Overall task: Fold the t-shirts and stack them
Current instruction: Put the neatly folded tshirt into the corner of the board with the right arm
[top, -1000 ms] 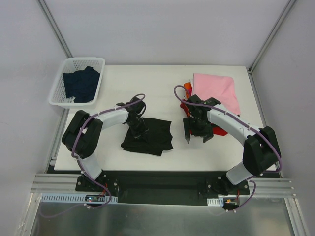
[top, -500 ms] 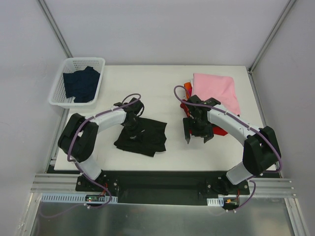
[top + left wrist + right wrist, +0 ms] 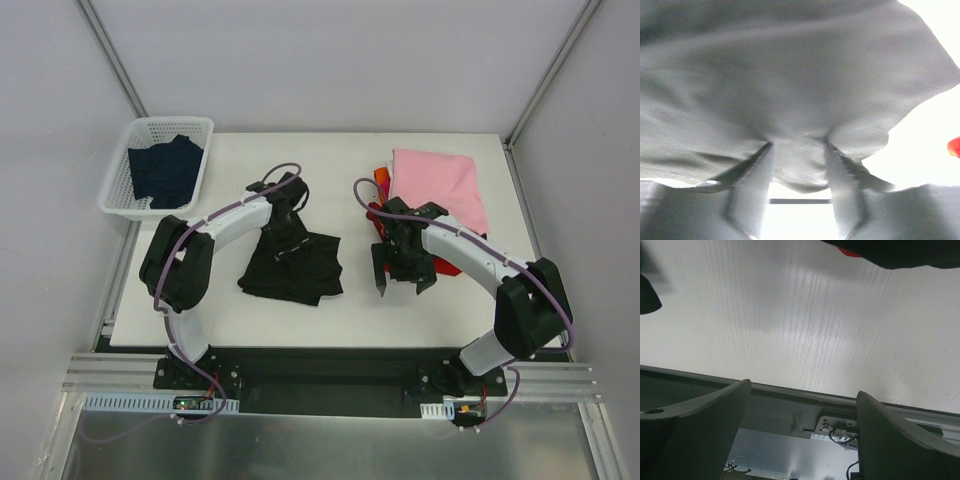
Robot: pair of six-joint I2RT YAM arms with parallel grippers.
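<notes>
The left claw [image 3: 287, 240] is letting go of the black t-shirt [image 3: 300, 275] in the middle of the table [image 3: 330, 160], its jaws standing apart. I think it should be pulling the cloth flat before folding. The right claw [image 3: 402, 280] is hanging wide open, empty, near the pink t-shirt [image 3: 440, 180].

Even, bright overhead light fills the top view, which is sharp edge to edge, with only soft shadows on the table [image 3: 330, 165]. The left wrist view is hazy and washed out: the black shirt [image 3: 790, 75] reads grey, perhaps out of focus, and the right edge blows white. In the right wrist view, the right gripper [image 3: 800, 390] sits dark and blurred along the bottom.
</notes>
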